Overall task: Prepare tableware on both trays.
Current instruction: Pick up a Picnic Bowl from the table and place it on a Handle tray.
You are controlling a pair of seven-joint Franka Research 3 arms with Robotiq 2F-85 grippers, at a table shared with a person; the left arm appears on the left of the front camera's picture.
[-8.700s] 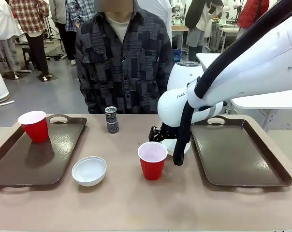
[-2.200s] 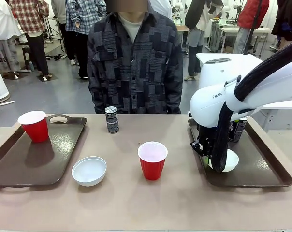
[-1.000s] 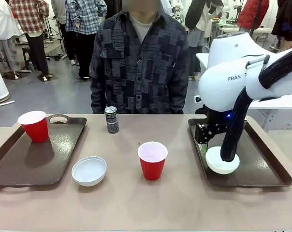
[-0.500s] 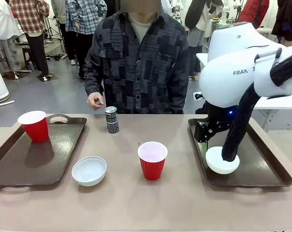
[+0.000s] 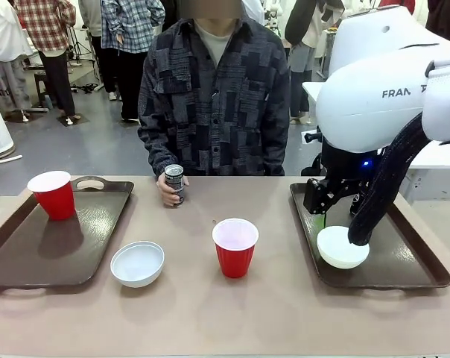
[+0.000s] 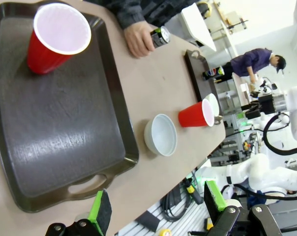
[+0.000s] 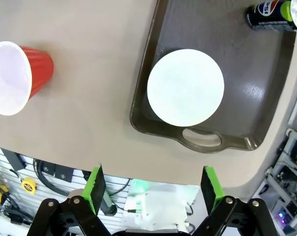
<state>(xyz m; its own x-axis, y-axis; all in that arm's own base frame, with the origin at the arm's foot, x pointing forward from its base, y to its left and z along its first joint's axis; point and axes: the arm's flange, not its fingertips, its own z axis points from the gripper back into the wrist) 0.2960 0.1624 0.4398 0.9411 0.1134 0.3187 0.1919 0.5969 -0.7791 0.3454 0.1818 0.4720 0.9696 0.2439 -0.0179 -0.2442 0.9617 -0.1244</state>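
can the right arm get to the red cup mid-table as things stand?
Probably yes. The right gripper is open and hangs over the right tray by the white bowl. The red cup stands alone on bare table beside that tray. The person's hand is off at the can.

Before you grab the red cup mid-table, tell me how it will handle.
The red cup looks thin plastic, so it probably flexes if squeezed. Its inside looks empty: likely light. Narrower at the base, it may tip if pushed.
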